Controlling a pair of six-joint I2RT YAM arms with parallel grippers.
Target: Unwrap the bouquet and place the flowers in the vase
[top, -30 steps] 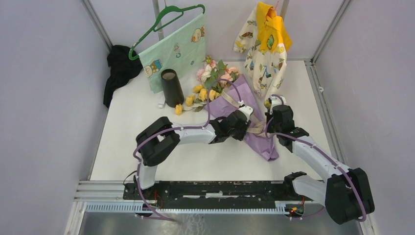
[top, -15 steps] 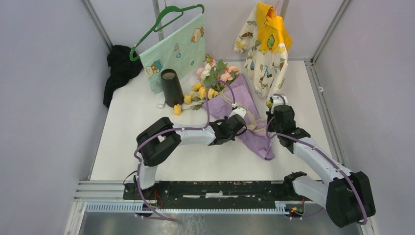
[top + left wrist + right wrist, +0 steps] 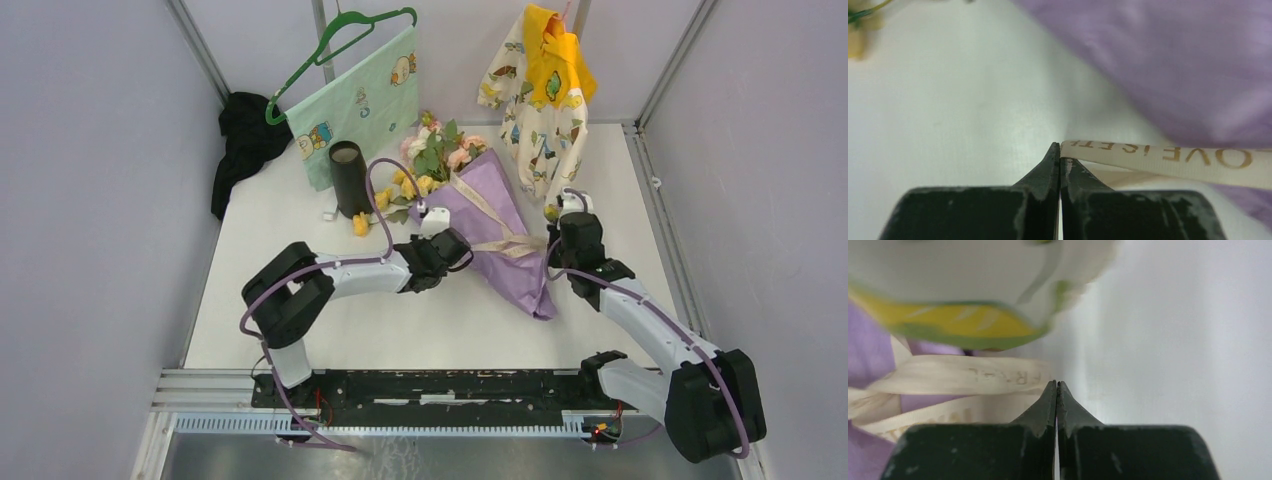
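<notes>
1. The left fingers [image 3: 1043, 175] are pressed shut on a folded loop of the beige ribbon [image 3: 1168, 157], whose gold lettering runs off to the right below the lilac paper. The right fingers [image 3: 1043, 410] are closed too. A strand of the same ribbon meets their tips and appears to be nipped there, though the blurred wrist view leaves some doubt.
2. The bouquet [image 3: 490, 215] lies on its side in the middle of the desk [image 3: 300, 280], between the two arms. Its heads point toward the far edge and the pointed foot of the wrap toward the near right corner.
3. From above, the ribbon crosses the paper on a slant and gathers in loops on the side of the wrap nearest the right arm. Whether the knot has given cannot be told.
4. The flowers [image 3: 440, 155] are mostly still bundled in the paper, pink and cream heads fanning from its open end. A few small yellow roses [image 3: 360, 225] lie on the desk beside the foot of the vase.
5. The vase [image 3: 350, 180] stands upright toward the far left corner, just beside the flower heads and in front of a green cloth on a hanger [image 3: 360, 100]. No stems are in it.
6. The job looks to be at its first stage, untying. The ribbon has yet to come free, the paper to be opened, and the stems to be lifted into the vase.
</notes>
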